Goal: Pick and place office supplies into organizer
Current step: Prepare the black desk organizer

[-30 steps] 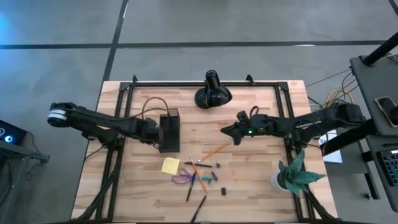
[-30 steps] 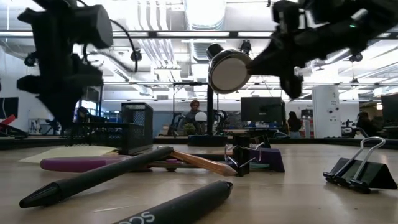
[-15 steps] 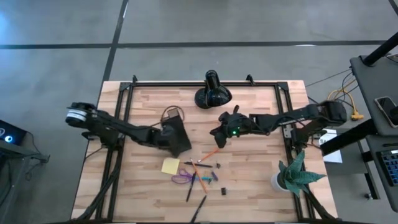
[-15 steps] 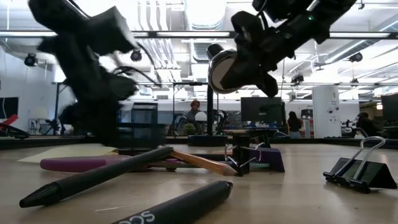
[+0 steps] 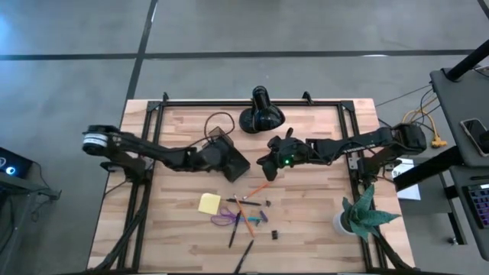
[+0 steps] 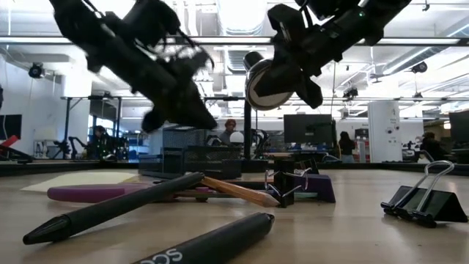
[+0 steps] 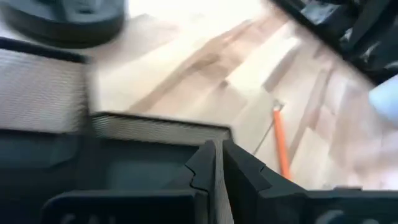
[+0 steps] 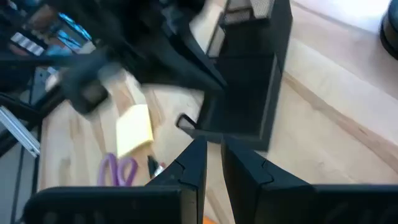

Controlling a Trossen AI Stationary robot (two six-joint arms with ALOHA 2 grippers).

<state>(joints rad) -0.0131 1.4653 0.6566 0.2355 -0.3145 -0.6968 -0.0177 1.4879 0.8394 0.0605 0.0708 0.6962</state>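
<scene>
A: Listing tools first. Left tool [image 5: 205,155]: fingers pressed together, set against the organizer [image 5: 229,160]; whether it actually pinches the mesh wall I cannot tell. Right tool [image 5: 266,162]: fingers [image 8: 186,171] nearly together, nothing between them, hanging over the middle of the worktop [image 5: 313,214], just right of the organizer

B: Organizer, entry?

A: Black mesh box, turned askew on the worktop, sitting left of centre between the two tools. Compartments show no contents that I can make out

B: Supplies near it?

A: Orange pencil [image 5: 263,186], lying slantwise just below the right tool. Yellow sticky-note pad [image 5: 209,203], below the organizer, apart from it. Purple-handled scissors [image 5: 225,219], just below the pad. Second orange pencil, crossing a thin cluster of black pens [image 5: 234,231] beside the scissors. One more black pen [image 5: 244,255] at the near edge. Small dark bits [image 5: 274,234] to the right of the cluster; the low view shows a black binder clip [image 6: 427,199] standing on the wood

B: Other items?

A: Black dome lamp [image 5: 261,113] at the far edge, centre. Green plant in white pot [image 5: 361,214] at the near right corner, well apart from everything else
</scene>
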